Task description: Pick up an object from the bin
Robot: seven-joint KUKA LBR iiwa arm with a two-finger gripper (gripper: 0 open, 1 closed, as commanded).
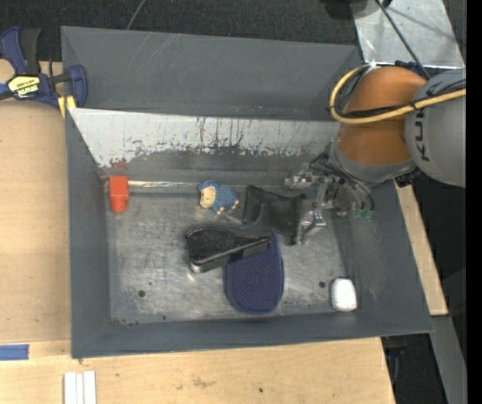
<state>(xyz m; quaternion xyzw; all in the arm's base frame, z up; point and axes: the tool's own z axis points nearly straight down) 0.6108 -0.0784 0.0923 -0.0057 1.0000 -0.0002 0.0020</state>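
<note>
Right of bin (pixel 224 82) centre, jaws low beside black crumpled piece (pixel 274 210); released or clenched: cannot tell.

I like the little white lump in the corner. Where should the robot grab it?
Probably across the middle of the white lump, coming straight down from above. It is small and rounded, lies alone, and the bin walls stand close by, so sideways looks cramped.

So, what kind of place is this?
Probably a robotics lab test bench: a robot arm reaches into a grey metal bin holding loose odd things, such as an orange block and a white lump.
</note>
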